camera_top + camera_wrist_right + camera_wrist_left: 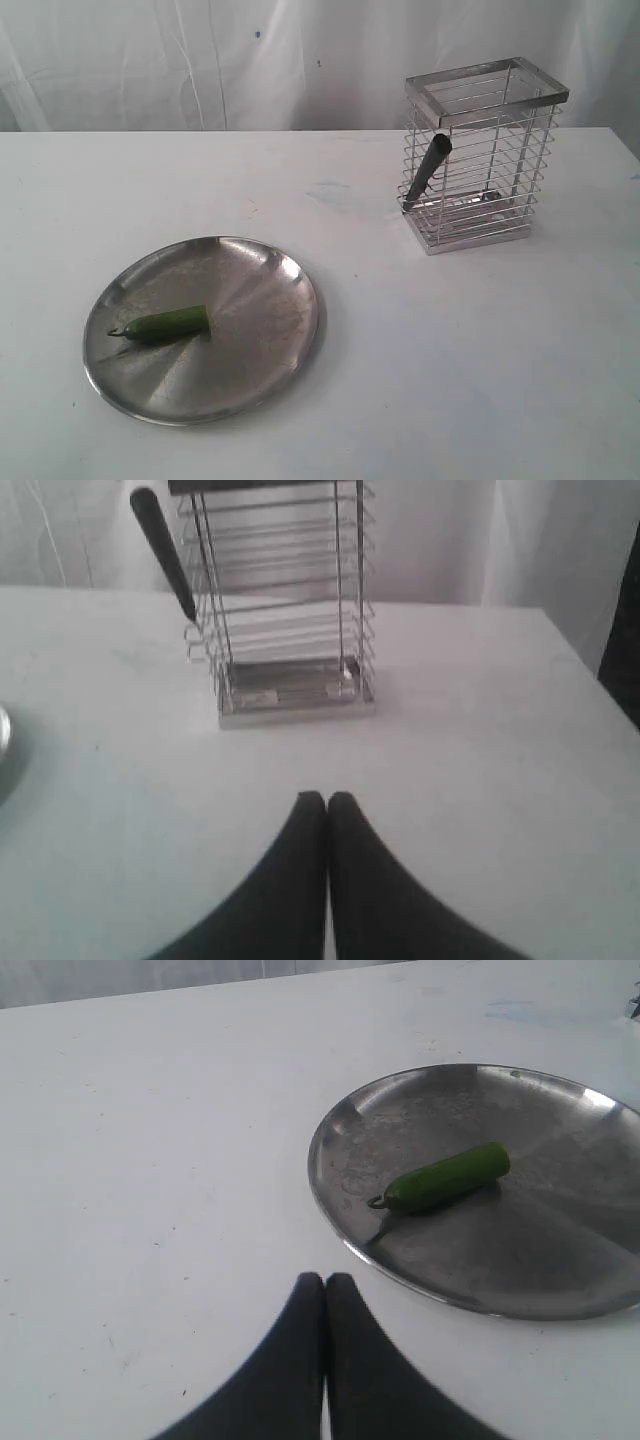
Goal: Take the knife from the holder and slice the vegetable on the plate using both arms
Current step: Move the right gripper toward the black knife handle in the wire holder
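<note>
The left gripper (324,1285) and right gripper (326,802) hang over the white table (450,350), jaws pressed together on nothing. The vegetable (170,323) lies on the plate (265,275). Farther back, the knife (428,172) leans in the holder (487,95), before a white curtain (200,60).

You have a white table (420,350) with two things directly on it. From its centre in the exterior view, the round steel plate (250,290) lies at about eight o'clock. The wire holder (520,170) stands upright at about two o'clock, well apart from it.
</note>
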`<state>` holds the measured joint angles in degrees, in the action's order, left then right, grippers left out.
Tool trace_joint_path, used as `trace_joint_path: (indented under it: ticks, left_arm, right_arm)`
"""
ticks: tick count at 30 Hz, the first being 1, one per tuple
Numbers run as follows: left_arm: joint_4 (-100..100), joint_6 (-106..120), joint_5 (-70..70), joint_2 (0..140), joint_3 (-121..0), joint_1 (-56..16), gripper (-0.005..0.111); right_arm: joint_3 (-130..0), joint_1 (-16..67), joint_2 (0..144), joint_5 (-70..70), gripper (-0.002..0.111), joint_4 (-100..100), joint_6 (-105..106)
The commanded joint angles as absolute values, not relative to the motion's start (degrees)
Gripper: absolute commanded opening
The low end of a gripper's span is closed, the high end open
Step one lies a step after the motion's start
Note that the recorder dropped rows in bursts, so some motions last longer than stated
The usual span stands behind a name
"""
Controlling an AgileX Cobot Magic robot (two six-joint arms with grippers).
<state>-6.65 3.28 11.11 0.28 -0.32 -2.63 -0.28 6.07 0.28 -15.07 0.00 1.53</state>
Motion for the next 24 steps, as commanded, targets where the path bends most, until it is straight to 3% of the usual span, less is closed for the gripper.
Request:
trace_joint_path:
  ticks: [1,8,24]
  left_arm:
    - [-6.92,2.85,11.22,0.00,0.00,-2.34,0.000]
    - [-6.92,2.85,11.22,0.00,0.00,-2.34,0.000]
    - [-6.92,2.85,11.22,0.00,0.00,-2.34,0.000]
  right_arm:
    - [0.00,6.25,0.00,-0.54,0.000,10.12,-11.23]
    - [0.00,6.25,0.00,14.10,0.000,10.82,-17.02]
    - [-0.30,6.25,0.00,13.33,0.000,10.35,-27.23]
